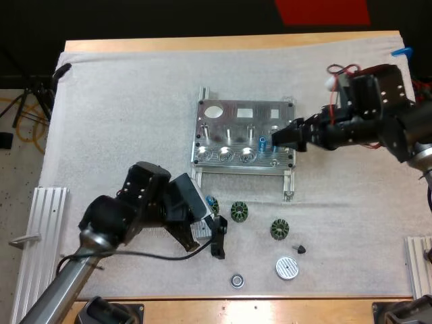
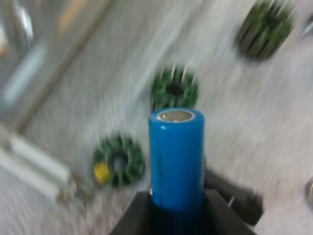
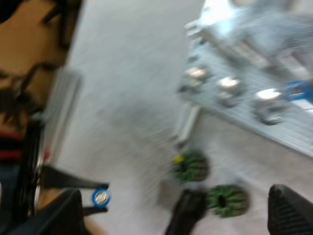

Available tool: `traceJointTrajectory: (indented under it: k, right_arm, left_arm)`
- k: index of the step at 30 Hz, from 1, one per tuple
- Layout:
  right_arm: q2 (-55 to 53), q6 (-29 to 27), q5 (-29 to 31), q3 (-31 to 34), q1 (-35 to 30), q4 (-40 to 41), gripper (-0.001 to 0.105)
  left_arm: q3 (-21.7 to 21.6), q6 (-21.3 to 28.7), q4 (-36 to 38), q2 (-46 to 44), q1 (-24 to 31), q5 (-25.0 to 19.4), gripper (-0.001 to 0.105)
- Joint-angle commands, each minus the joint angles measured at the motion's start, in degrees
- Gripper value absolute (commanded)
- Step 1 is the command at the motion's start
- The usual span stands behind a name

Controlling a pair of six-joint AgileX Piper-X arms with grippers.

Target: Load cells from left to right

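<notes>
Near the front edge of the white mat (image 1: 135, 101), left of centre: the left gripper (image 1: 202, 237) is clamped on 1 blue cell (image 2: 176, 156), a finger pressing each side. The cell stands upright with its bare metal end cap up. No print is legible on its sleeve.

Mat centre: 1 metal fixture (image 1: 244, 138). The right wrist view shows 3 bright round tops (image 3: 227, 83) in a row along the fixture's front. Next to them, toward the fixture's front right corner, are 2 small blue pieces (image 1: 263, 141); one carries a white mark too small to read. The far side of the plate has 1 round opening and rectangular cut-outs.

The right gripper (image 1: 282, 138) is at the fixture's front right corner, just beside the blue pieces. Its fingers (image 3: 289, 211) stand wide apart and hold nothing.

Loose parts on the mat in front of the fixture:
- 3 green wound rings (image 2: 174, 89) counted in the left wrist view, one with a yellow spot
- 1 small black cone (image 1: 300, 248)
- 1 silver disc (image 1: 287, 268)
- 1 small dark ring (image 1: 236, 279) close to the front edge

Two ribbed aluminium rails, one at the mat's front left corner (image 1: 40, 229) and one at its front right corner (image 1: 418, 256).
</notes>
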Motion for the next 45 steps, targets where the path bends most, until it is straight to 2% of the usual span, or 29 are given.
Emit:
traceJointTrajectory:
  k: [1,7,9,13,26,38,39,41,45]
  right_arm:
    - [0.06,-1.26,-2.18,-0.51,1.74,0.15,0.074]
    - [1.27,-2.05,-2.20,-0.51,8.24,-1.23,0.071]
    - [2.23,-2.05,-2.20,-0.41,11.07,-2.61,0.062]
    - [3.96,-2.05,-2.10,-0.41,13.94,-3.93,0.053]
    - [9.91,-0.74,-4.00,-0.41,22.37,-4.14,0.053]
    - [10.82,-0.54,-6.12,-0.41,24.05,-4.53,0.051]
    - [10.82,-0.47,-6.12,-0.41,24.05,-4.53,0.050]
    - [10.82,0.08,-6.12,-0.41,24.05,-4.53,0.037]
    - [10.82,0.38,-6.12,-0.41,24.05,-4.53,0.022]
  left_arm:
    - [-1.30,0.86,0.04,-0.98,-0.28,1.86,0.000]
    - [-3.94,1.10,0.47,-1.56,-0.28,4.57,0.000]
    - [-3.94,1.10,0.88,-1.56,-0.28,6.24,0.000]
    - [-3.94,1.37,2.89,-1.56,-0.28,8.38,0.000]
    - [-4.23,3.58,4.32,-1.69,-0.28,8.37,0.000]
    - [-4.23,3.62,4.23,-1.69,-0.28,8.37,0.000]
    - [-4.23,3.62,4.23,-1.69,-0.28,8.37,0.000]
    - [-4.23,3.62,4.23,-1.69,-0.28,8.37,0.000]
    - [-4.23,3.62,3.17,-1.69,-0.28,8.37,0.000]
